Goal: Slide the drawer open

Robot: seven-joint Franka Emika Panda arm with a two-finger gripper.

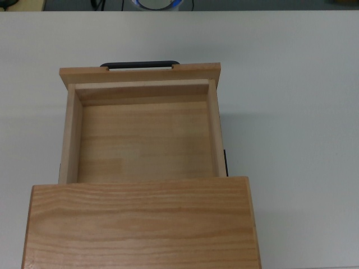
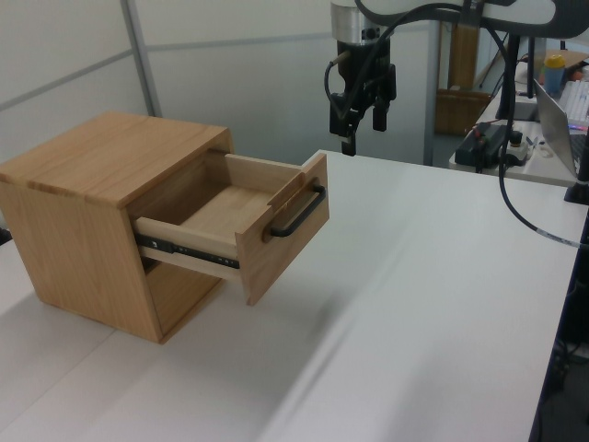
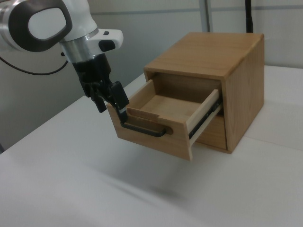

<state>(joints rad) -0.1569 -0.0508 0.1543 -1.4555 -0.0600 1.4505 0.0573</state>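
The drawer (image 1: 143, 137) is a light wooden tray pulled well out of its cabinet (image 1: 140, 224), and nothing lies in it. Its black bar handle (image 1: 140, 64) sits on the front panel, toward the top view's upper edge. In the left view the drawer (image 2: 241, 214) juts toward the left view's right, with the handle (image 2: 296, 216) free. My gripper (image 2: 362, 129) hangs open in the air above and behind the front panel, holding nothing. In the right view the gripper (image 3: 111, 104) is just off the drawer's (image 3: 163, 108) front corner, beside the handle (image 3: 144, 130). It is out of the top view.
The cabinet stands on a white table (image 2: 433, 304). A desk with a laptop (image 2: 561, 115) and cables stands at the left view's far right. A grey partition wall (image 2: 212, 74) runs behind the cabinet.
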